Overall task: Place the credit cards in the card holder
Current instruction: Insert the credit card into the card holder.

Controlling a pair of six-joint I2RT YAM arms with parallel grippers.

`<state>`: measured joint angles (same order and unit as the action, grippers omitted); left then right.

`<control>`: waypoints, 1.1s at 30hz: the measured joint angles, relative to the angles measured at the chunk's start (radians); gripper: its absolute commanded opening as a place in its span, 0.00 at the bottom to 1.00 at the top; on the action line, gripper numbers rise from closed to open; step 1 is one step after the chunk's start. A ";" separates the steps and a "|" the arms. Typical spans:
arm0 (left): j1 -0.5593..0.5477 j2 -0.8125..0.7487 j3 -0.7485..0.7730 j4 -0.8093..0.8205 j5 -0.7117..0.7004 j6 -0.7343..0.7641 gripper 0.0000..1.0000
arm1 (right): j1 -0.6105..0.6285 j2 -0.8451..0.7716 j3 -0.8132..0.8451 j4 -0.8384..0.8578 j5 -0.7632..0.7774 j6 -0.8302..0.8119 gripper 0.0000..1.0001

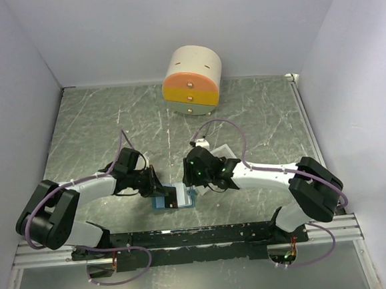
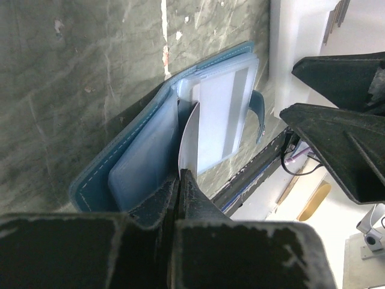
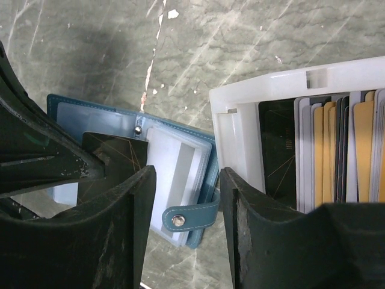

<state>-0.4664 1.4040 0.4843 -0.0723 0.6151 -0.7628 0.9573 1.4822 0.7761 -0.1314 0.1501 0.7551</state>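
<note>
**Near the table's front edge: card holder (image 1: 167,201) open, cards not loaded**

Left gripper (image 2: 180,176) is pressed together, pinching a thin dark card in the middle of the open card holder. The card stands up from between the fingers. Right gripper (image 3: 186,186) is spread with nothing between the jaws. It hovers over the holder's snap tab (image 3: 187,218), just beside the white tray (image 3: 240,102). Credit cards (image 3: 328,150) sit packed on edge in the tray: orange-tan, dark, whitish. Round drawer box (image 1: 191,81) is well apart at the back.

Likely risks:
- The cards are packed tight, so a pinch may lift two at once or tip the row.
- The right fingers are close to the tray wall and could nudge the tray on the way in.
- The left grip is on a thin card, not on the soft cover, so pushing the card in could twist the holder or fold it shut.
- The slot mouths are hard to see, so the card may slide between sleeves instead of into one.
</note>
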 measured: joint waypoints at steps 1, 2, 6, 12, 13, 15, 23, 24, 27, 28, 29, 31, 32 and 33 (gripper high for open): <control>0.000 0.003 0.000 0.000 0.001 0.000 0.07 | -0.004 0.000 0.000 0.000 0.000 -0.002 0.47; 0.000 0.005 0.000 0.001 0.001 0.000 0.07 | -0.006 0.000 0.000 0.000 -0.001 -0.005 0.47; 0.002 0.008 0.000 0.005 0.004 -0.003 0.07 | -0.008 0.000 0.000 0.003 -0.006 -0.013 0.40; 0.002 0.008 -0.001 0.026 0.011 -0.028 0.07 | -0.012 0.013 -0.004 0.016 -0.011 -0.012 0.38; 0.002 0.008 -0.001 0.027 0.011 -0.031 0.07 | -0.012 0.017 -0.004 0.022 -0.011 -0.011 0.38; 0.002 0.008 -0.001 0.030 0.011 -0.034 0.07 | -0.012 0.025 -0.004 0.036 -0.014 -0.008 0.38; 0.002 0.001 -0.004 0.034 0.010 -0.041 0.07 | -0.006 0.068 0.021 0.043 -0.024 0.000 0.38; 0.002 -0.002 -0.008 0.039 0.010 -0.043 0.07 | -0.005 0.068 0.021 0.040 -0.024 0.002 0.38; 0.003 -0.008 -0.017 0.052 0.010 -0.050 0.07 | -0.004 0.055 0.019 0.020 -0.023 0.005 0.38; 0.003 -0.009 -0.018 0.054 0.010 -0.050 0.07 | -0.004 0.047 0.018 0.012 -0.023 0.005 0.38; 0.003 -0.009 -0.018 0.054 0.010 -0.049 0.07 | -0.003 0.040 0.014 -0.003 -0.023 0.004 0.39; 0.003 -0.009 -0.018 0.053 0.009 -0.049 0.07 | -0.002 0.034 0.004 -0.039 -0.019 0.004 0.39; 0.003 -0.009 -0.018 0.053 0.008 -0.049 0.07 | -0.002 0.034 0.000 -0.056 -0.018 0.005 0.39; 0.003 -0.009 -0.018 0.053 0.006 -0.049 0.07 | -0.002 0.034 -0.002 -0.077 -0.014 0.004 0.39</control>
<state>-0.4637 1.3952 0.4667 -0.0193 0.6216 -0.8116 0.9550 1.5166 0.7746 -0.2089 0.1364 0.7593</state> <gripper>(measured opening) 0.076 0.385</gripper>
